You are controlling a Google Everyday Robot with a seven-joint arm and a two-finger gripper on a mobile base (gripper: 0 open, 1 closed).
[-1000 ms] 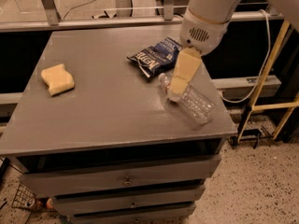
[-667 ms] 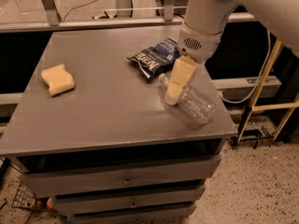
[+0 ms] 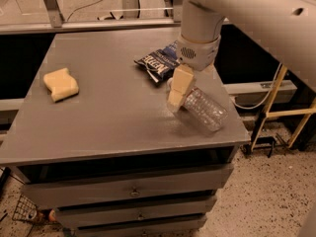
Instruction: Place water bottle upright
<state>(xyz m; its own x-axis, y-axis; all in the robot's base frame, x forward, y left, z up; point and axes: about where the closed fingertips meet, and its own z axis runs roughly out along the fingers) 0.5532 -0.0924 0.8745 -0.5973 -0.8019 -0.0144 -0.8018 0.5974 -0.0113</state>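
The grey drawer cabinet (image 3: 113, 117) fills most of the view, and its flat top lies directly under the claw. The robot's pale arm (image 3: 256, 14) comes in from the upper right and bends down to a rounded wrist just above the claw. The gripper (image 3: 175, 102), cream-coloured, points down and slightly left, and its tip is at or just over the cabinet top, right of the middle. Whether the claw is open, closed or gripping anything cannot be told from this view.

A dark blue chip bag (image 3: 157, 63) lies just behind the claw, toward the far edge. The water bottle (image 3: 206, 111) lies on its side immediately to the claw's right. Its ribbed clear body slants toward the front right corner, and its neck end is hidden behind the claw. A yellow sponge (image 3: 60, 84) lies well apart from the claw, far to its left near the cabinet's left edge.
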